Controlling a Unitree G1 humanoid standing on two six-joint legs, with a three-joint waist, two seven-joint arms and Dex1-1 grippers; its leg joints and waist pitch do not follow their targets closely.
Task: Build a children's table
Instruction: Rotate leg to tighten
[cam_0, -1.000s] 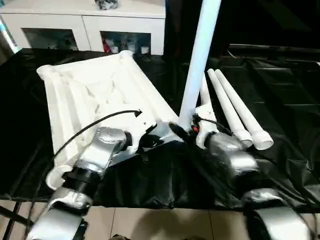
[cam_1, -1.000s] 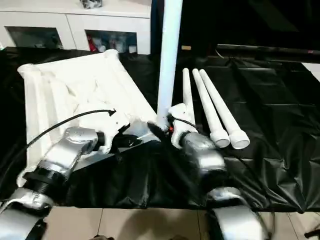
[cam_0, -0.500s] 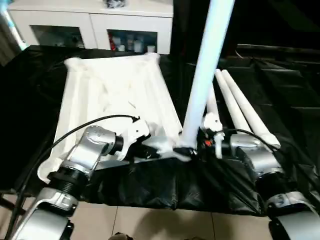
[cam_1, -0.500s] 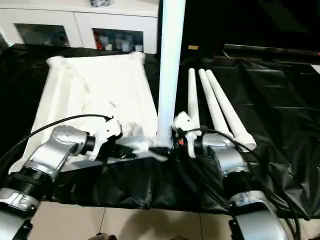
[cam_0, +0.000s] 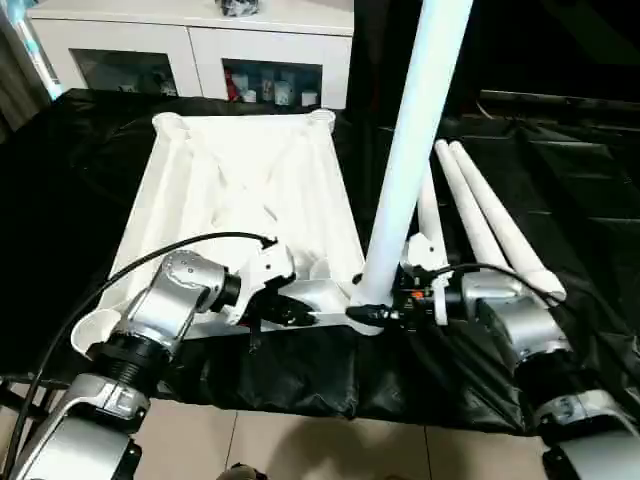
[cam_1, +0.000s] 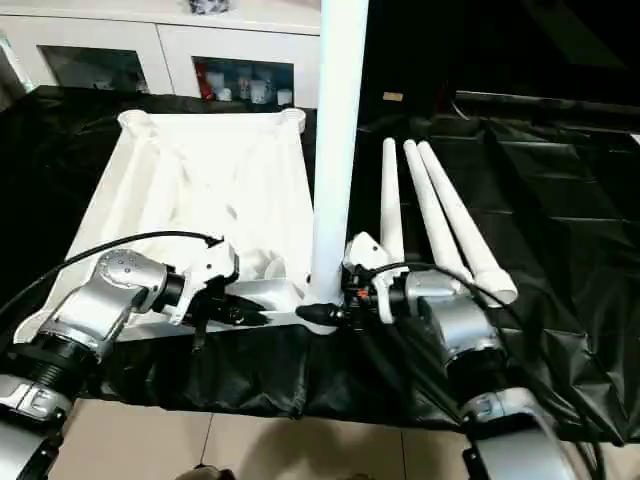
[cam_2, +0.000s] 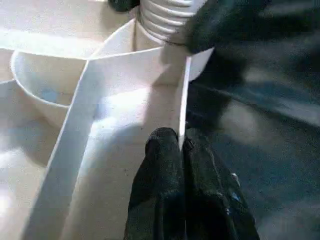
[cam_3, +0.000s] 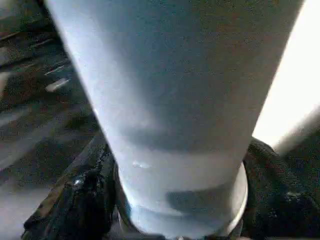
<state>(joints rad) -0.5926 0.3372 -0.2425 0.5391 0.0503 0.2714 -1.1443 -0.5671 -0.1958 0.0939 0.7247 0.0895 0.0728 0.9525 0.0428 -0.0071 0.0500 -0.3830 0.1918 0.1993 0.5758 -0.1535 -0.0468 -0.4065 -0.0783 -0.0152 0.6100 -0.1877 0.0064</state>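
The white tabletop (cam_0: 230, 190) lies underside up on the black cloth, its ribs showing. One white leg (cam_0: 415, 130) stands upright in the near right corner socket (cam_0: 368, 318). My right gripper (cam_0: 375, 312) is at the foot of that leg, with a black finger (cam_3: 85, 200) pressed against each side of the tube. My left gripper (cam_2: 181, 145) is shut on the thin near rim of the tabletop (cam_2: 125, 110), just beside that socket. The leg's ribbed end (cam_2: 160, 20) shows in the left wrist view.
Three more white legs (cam_0: 490, 220) lie side by side on the black cloth (cam_0: 560, 170), to the right of the tabletop. A white cabinet with glass doors (cam_0: 200, 50) stands behind. The cloth's front edge (cam_0: 300, 395) hangs over a tiled floor.
The whole picture has shifted, so the camera moved. My right gripper's fingers have drawn in slightly around the leg's foot. The left grip on the rim is unchanged.
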